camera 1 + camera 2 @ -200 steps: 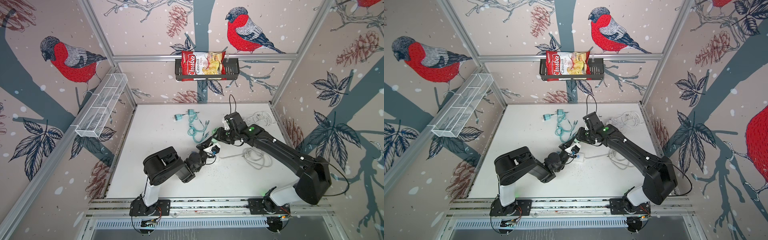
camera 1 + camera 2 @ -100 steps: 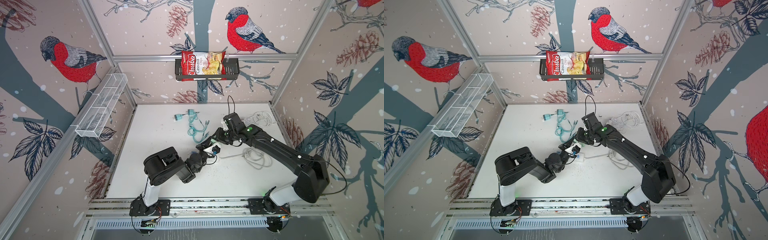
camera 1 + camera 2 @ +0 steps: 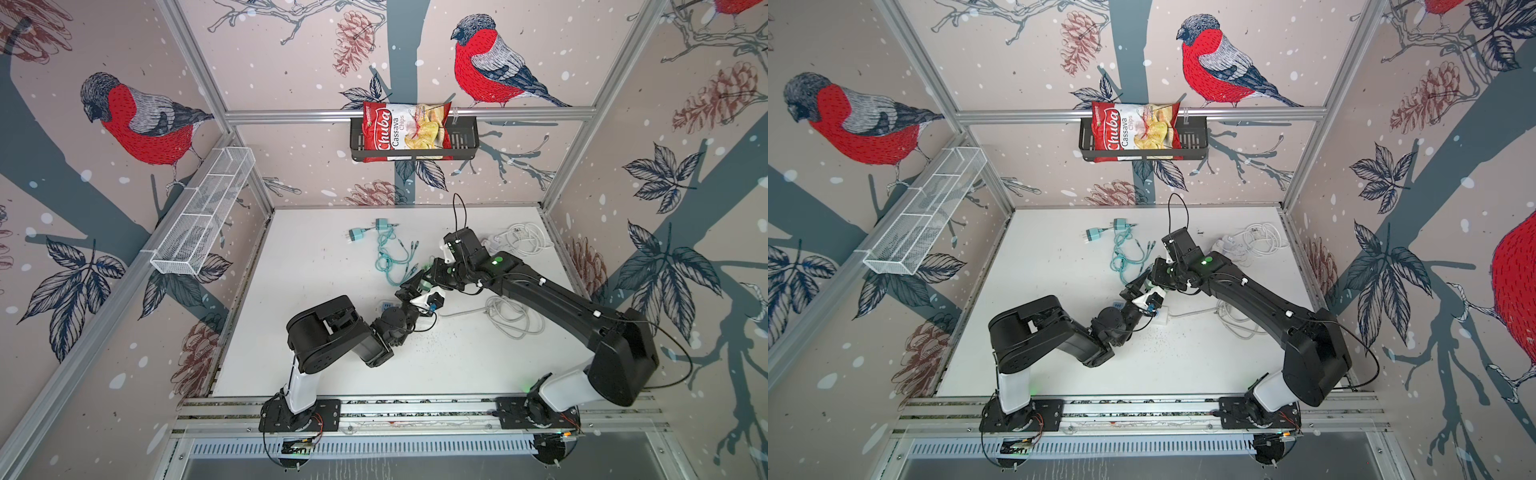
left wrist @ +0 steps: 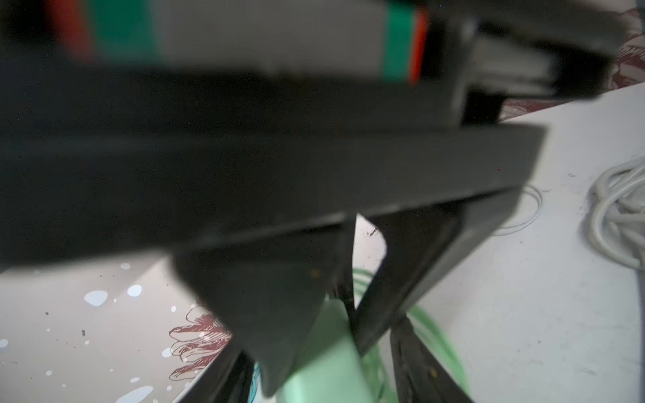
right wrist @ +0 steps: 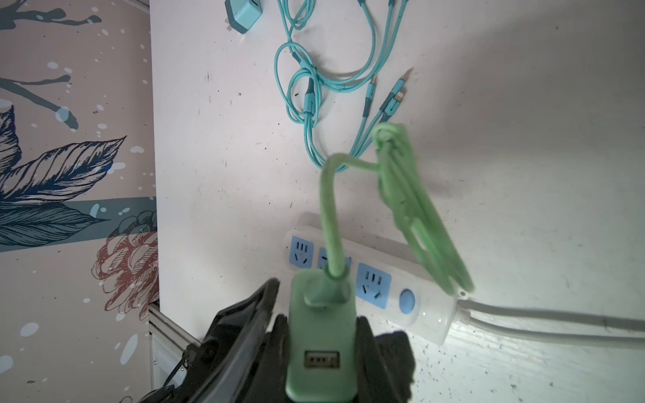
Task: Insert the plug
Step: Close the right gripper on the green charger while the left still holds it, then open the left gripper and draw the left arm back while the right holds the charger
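Mint-green charger plug [image 5: 321,349] poised over the white power strip [image 5: 373,284]
The blocky plug, with a USB port on its face and a bundled green cable [image 5: 412,209] trailing from it, sits pinched in the right gripper [image 5: 321,326]. The strip lies flat mid-table, blue sockets up. The plug's prongs are hidden.

Right fingers [image 3: 413,282] pinch green plug [image 3: 423,285] (cables [image 3: 384,264] nearby).
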Controlling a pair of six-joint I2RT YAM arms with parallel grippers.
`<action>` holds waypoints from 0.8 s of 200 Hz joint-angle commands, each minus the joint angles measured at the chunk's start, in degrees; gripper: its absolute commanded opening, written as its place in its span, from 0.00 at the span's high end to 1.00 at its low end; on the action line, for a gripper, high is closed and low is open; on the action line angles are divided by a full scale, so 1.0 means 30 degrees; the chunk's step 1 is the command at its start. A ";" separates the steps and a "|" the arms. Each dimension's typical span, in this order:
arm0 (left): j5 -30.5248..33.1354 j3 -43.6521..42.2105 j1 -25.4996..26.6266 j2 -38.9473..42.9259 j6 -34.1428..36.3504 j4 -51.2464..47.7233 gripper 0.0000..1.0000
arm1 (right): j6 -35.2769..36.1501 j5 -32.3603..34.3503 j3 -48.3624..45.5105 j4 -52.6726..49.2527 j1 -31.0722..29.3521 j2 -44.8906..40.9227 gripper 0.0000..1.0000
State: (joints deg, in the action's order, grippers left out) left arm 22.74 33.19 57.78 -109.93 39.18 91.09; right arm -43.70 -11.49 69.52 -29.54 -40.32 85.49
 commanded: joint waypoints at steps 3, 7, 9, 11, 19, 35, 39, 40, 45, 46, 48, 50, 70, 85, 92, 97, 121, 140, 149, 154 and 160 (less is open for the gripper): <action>0.0038 -0.0538 0.0034 0.0493 -0.0929 0.4044 0.39 | 0.0560 0.1447 0.0240 -0.0025 -0.0013 -0.0369 0.94; 0.0011 -0.0662 0.0059 0.0573 -0.1073 0.4032 0.41 | 0.0585 0.1440 0.0220 -0.0054 0.0013 -0.0373 0.94; 0.0008 -0.0736 0.0057 0.0614 -0.1113 0.4032 0.42 | 0.0576 0.1415 0.0188 -0.0055 0.0040 -0.0358 0.94; -0.0015 -0.0784 0.0050 0.0646 -0.1167 0.4046 0.42 | 0.0574 0.1402 0.0173 -0.0034 0.0047 -0.0369 0.95; 0.0007 -0.0997 0.0074 0.0743 -0.1252 0.4016 0.40 | 0.0590 0.1437 0.0117 -0.0048 0.0078 -0.0387 0.95; 0.0270 -0.1354 0.0131 0.0940 -0.1368 0.4033 0.35 | 0.0679 0.1637 -0.0011 -0.0027 0.0133 -0.0426 0.95; 0.0322 -0.1479 0.0135 0.1044 -0.1397 0.4026 0.35 | 0.0705 0.1696 0.0001 -0.0027 0.0165 -0.0429 0.95; 0.0340 -0.1496 0.0135 0.1075 -0.1398 0.4029 0.35 | 0.0707 0.1707 0.0016 -0.0026 0.0166 -0.0430 0.95; 0.0422 -0.1654 0.0135 0.1221 -0.1428 0.4016 0.35 | 0.0771 0.1809 0.0065 -0.0113 0.0194 -0.0391 0.95; 0.0434 -0.1700 0.0135 0.1237 -0.1428 0.4024 0.35 | 0.0785 0.1823 0.0078 -0.0113 0.0181 -0.0397 0.95; 0.0502 -0.1750 0.0128 0.1322 -0.1451 0.4030 0.35 | 0.0831 0.1899 0.0116 -0.0136 0.0192 -0.0401 0.95; 0.0592 -0.1850 0.0126 0.1431 -0.1456 0.4024 0.35 | 0.0865 0.1933 0.0155 -0.0171 0.0195 -0.0387 0.95; 0.1616 -0.2898 0.0163 0.2690 -0.1770 0.4043 0.33 | 0.1421 0.2409 0.0411 -0.0356 0.0200 -0.0539 0.96; 0.2706 -0.3803 0.0158 0.3895 -0.2090 0.3946 0.31 | 0.1903 0.3431 0.0233 -0.0287 0.0167 -0.0919 0.96; 0.3279 -0.4166 0.0157 0.4568 -0.2221 0.3499 0.31 | 0.2204 0.3761 0.0043 -0.0172 0.0196 -0.1141 0.96; 0.3527 -0.4424 0.0164 0.5098 -0.2404 0.2958 0.31 | 0.2394 0.3862 -0.0172 0.0016 0.0235 -0.1322 0.96; 0.4620 -0.5091 0.0153 0.7764 -0.3390 -0.0401 0.31 | 0.3659 0.3521 -0.1464 0.1458 0.0231 -0.2036 0.98; 0.5224 -0.4978 0.0159 1.0212 -0.4833 -0.4228 0.31 | 0.4951 0.3594 -0.2630 0.2696 0.0228 -0.2535 0.98; 0.5266 -0.4811 0.0160 1.1492 -0.5674 -0.6525 0.31 | 0.5724 0.3531 -0.3221 0.3314 0.0241 -0.2668 0.98; 0.5183 -0.4700 0.0160 1.2248 -0.6192 -0.7674 0.31 | 0.6028 0.3469 -0.3516 0.3692 0.0280 -0.2681 0.98; 0.5084 -0.4558 0.0161 1.3142 -0.6814 -0.9419 0.32 | 0.6516 0.3181 -0.3817 0.4119 0.0311 -0.2662 0.98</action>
State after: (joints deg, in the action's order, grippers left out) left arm 36.05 18.37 58.24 -77.78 27.07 81.25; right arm -31.62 -1.76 60.86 -24.67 -39.64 78.15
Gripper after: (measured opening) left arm 0.686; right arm 0.275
